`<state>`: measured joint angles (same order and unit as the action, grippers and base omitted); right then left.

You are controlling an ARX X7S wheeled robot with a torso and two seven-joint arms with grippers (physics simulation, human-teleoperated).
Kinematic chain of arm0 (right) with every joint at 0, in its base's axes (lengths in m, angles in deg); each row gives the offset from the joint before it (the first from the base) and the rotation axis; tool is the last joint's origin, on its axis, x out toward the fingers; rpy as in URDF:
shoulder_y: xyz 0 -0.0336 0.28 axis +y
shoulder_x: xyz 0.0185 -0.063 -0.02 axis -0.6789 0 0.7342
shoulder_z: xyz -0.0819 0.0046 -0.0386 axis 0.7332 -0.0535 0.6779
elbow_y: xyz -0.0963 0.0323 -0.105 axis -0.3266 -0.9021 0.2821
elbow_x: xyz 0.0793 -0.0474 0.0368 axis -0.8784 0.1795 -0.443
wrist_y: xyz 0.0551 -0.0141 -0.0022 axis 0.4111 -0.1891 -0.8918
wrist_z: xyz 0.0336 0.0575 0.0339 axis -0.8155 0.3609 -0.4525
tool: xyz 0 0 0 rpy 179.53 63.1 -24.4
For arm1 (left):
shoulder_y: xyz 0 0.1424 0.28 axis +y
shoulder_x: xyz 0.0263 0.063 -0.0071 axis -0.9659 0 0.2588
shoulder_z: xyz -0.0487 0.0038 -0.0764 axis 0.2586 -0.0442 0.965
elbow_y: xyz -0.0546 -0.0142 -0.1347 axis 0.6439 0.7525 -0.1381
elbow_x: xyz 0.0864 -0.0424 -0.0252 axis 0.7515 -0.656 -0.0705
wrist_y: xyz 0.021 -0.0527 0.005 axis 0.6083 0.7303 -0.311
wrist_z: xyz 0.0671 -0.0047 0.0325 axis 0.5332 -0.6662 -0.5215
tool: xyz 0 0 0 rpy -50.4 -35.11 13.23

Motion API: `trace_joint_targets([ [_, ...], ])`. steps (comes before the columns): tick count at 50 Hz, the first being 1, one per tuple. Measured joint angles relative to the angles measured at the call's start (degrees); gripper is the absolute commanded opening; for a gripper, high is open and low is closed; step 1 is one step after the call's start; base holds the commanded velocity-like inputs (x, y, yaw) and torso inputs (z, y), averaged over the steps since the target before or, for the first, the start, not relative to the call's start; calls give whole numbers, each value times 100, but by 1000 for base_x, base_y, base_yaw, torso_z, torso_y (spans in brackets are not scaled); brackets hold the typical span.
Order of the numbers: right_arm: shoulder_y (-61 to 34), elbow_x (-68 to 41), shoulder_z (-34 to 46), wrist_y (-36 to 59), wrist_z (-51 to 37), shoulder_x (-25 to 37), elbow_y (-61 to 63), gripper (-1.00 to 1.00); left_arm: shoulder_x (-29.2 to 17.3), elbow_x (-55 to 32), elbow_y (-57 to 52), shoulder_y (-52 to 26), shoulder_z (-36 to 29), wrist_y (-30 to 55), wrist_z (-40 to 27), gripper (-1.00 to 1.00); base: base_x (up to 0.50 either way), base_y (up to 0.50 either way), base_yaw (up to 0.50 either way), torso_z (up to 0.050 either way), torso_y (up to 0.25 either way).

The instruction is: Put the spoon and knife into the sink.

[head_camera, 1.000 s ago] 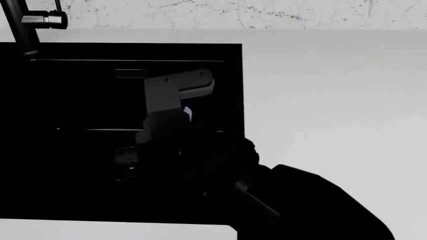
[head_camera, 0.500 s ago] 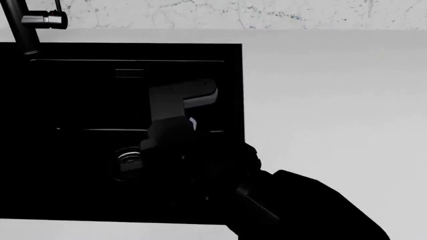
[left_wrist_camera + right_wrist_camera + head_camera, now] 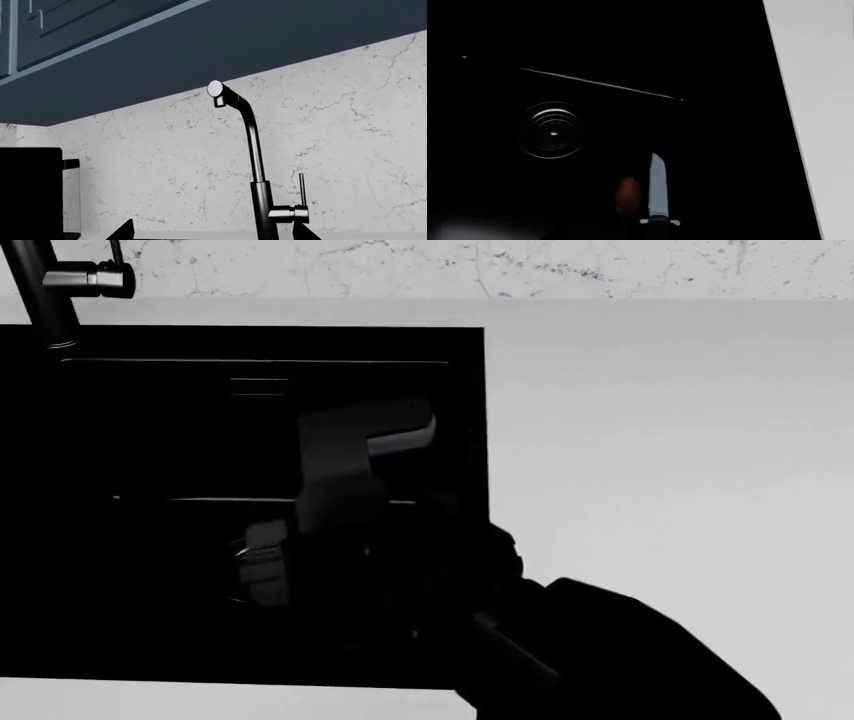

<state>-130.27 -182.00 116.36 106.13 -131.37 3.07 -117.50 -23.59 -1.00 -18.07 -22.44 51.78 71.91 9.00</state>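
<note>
Right wrist view: knife [image 3: 657, 187] beside spoon [image 3: 628, 196] over sink [image 3: 707, 60]; jaws' state unclear; no writing.

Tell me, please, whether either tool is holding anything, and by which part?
Cannot be told for the right tool: knife and spoon show against the sink, handles cut off at the picture's edge. The left tool holds nothing.

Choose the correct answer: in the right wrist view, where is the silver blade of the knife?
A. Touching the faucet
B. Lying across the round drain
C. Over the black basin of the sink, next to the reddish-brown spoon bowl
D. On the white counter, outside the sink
C: in the right wrist view the knife shows against the black sink, close beside the spoon, apart from the drain and off the counter.
</note>
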Motion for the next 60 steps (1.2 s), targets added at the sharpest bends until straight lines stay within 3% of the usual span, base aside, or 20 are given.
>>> trace_joint_targets([
  [26, -340, 137, -20, -225, -113, 0, 302, 100, -49, -134, -380, 184, 152, 113, -50, 100, 0, 0, 0, 0, 0],
  [60, -1459, 60, -49, -969, -573, 9, 1014, 100, -169, -276, -1107, 318, 275, 513, -178, 100, 0, 0, 0, 0, 0],
])
